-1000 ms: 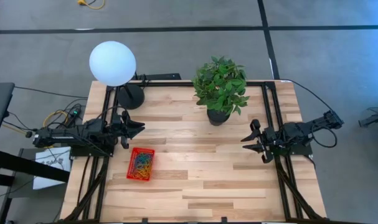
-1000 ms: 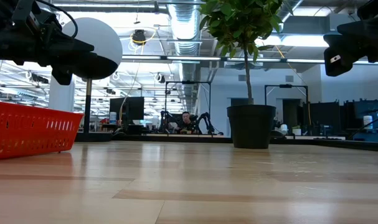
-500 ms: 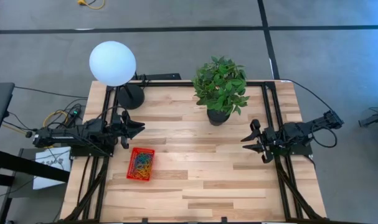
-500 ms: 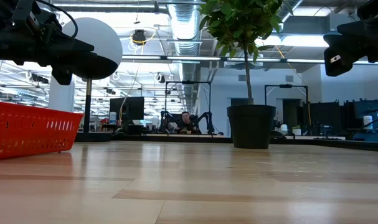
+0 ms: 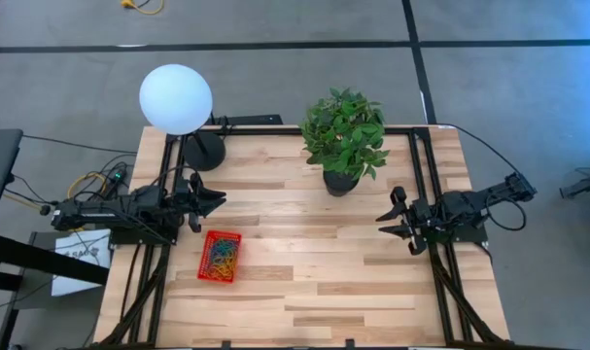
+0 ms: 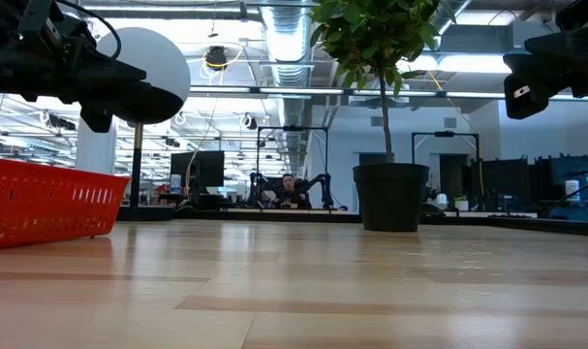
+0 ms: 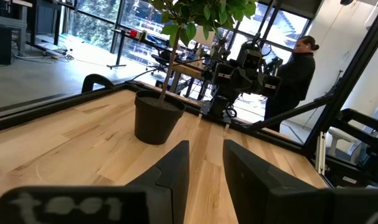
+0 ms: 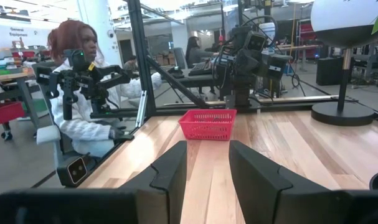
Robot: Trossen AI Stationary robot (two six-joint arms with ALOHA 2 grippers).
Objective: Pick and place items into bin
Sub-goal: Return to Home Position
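Note:
The red mesh basket stands on the table's left part, with many coloured loops heaped inside it. It also shows in the low view and in the right wrist view. I see no loops on the bare table. My left gripper hovers just past the basket's far side, above the table, empty, its fingers a narrow gap apart. My right gripper hovers near the table's right edge, empty, its fingers also a narrow gap apart.
A potted green plant stands at the far middle, and a lamp with a white globe at the far left corner. Bare wood lies between the basket and my right gripper. People show beyond the table.

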